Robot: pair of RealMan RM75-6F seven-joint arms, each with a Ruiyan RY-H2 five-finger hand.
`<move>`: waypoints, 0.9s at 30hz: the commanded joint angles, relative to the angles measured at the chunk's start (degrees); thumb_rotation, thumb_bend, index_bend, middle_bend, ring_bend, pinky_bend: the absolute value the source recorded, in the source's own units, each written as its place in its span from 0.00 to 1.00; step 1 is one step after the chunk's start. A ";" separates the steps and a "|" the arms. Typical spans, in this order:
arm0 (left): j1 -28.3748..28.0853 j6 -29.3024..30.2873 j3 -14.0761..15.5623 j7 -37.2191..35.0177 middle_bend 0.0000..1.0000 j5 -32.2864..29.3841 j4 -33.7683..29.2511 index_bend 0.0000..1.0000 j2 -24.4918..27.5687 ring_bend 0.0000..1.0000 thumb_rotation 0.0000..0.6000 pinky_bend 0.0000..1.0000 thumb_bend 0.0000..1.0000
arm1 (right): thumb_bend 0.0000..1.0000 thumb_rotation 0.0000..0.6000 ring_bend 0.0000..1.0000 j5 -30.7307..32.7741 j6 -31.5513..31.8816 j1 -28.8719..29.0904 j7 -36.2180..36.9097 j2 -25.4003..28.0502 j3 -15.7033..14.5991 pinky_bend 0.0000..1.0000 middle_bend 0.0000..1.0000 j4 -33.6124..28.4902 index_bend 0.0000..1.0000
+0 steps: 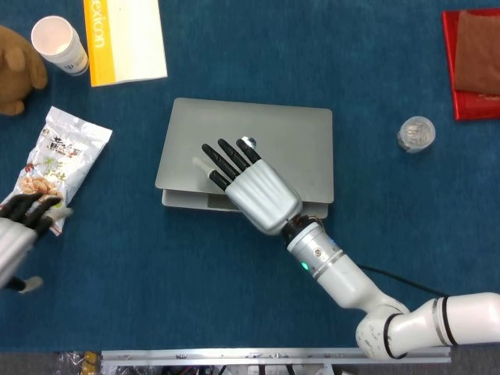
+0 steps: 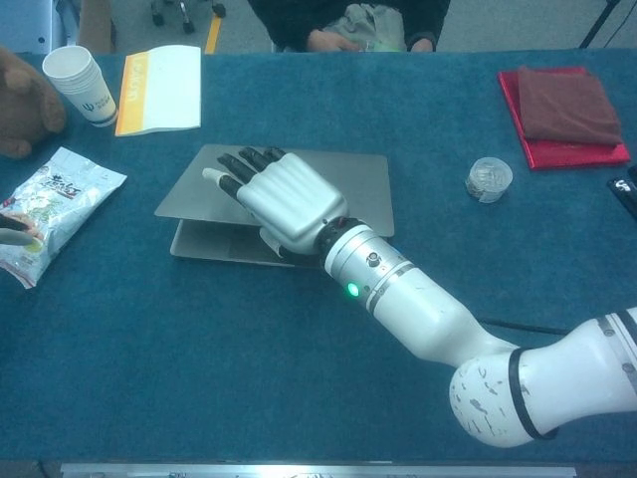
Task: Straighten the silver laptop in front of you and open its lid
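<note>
Head view, near to far, as I read it from my station. Nearest left edge: my left hand [image 1: 17, 234], dark fingers mostly stretched out, tips against the near end of the snack bag [image 1: 56, 166]; whether it grips the bag I cannot tell. Near right: my right arm runs up from the lower right corner to my right hand [image 1: 248, 184], which lies on the silver laptop [image 1: 301, 148] with dark fingers stretched side by side over the lid and the thumb tucked at the front edge. In the chest view the lid [image 2: 358, 189] stands slightly raised off the base [image 2: 214, 246], a narrow gap along the near side. Laptop sits mid-table on the blue cloth [image 1: 156, 281], a little askew. Right of it, well apart: small clear container [image 1: 416, 133]. Far right: red tray with brown cloth [image 1: 473, 62]. Far left: yellow-edged booklet [image 1: 125, 39], white paper cup [image 1: 59, 44], brown plush toy [image 1: 17, 69].
</note>
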 commanded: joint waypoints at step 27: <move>-12.03 -12.81 -1.81 8.48 0.00 0.60 -6.38 0.00 -7.87 0.00 1.00 0.04 0.11 | 0.43 1.00 0.01 2.28 2.10 2.09 -1.27 1.50 -0.37 0.15 0.03 -2.00 0.00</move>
